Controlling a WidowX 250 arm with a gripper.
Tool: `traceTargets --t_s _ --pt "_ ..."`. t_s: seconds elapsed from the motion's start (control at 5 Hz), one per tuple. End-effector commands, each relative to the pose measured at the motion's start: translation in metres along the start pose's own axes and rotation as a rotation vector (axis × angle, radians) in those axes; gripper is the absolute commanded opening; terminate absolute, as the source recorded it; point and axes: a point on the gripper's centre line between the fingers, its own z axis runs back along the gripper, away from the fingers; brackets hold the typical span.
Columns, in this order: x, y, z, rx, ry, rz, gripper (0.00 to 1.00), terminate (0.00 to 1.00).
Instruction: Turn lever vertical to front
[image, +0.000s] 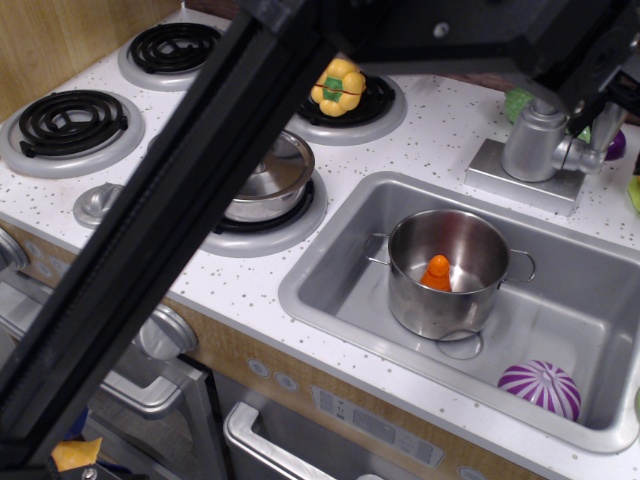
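The faucet's thick silver column (533, 145) stands on its base plate behind the sink. The lever (587, 152) is a short silver stub sticking out sideways to the right of the column. My black gripper (603, 98) hangs just above the lever at the top right. Its dark fingers (578, 92) stand apart, one by the top of the column and one near the right edge of the frame. They hold nothing. The arm hides the upper part of the faucet.
The sink (330, 285) holds a steel pot (445, 270) with an orange piece (437, 272) inside, and a purple striped ball (540, 388). A lidded pot (268, 180) and a yellow pepper (337, 85) sit on burners. My black arm beam (170, 240) crosses the view diagonally.
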Motion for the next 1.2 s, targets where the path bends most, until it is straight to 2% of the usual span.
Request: traceTargets --t_s 0.0,0.2,0.6,0.8,1.0 --pt "0.0243 0.0181 0.0213 -0.034 -0.09 0.01 1.0 0.0" --pt "0.0272 0.021 0.0218 -0.026 -0.101 0.002 1.0 0.0" --pt "0.0311 0.0241 0.017 -0.052 -0.134 0.007 1.0 0.0" --pt "0.0295 0.0231 0.019 -0.056 -0.126 0.022 0.0 0.0" --pt "0.0279 0.0233 0.0196 -0.058 -0.117 0.028 0.0 0.0"
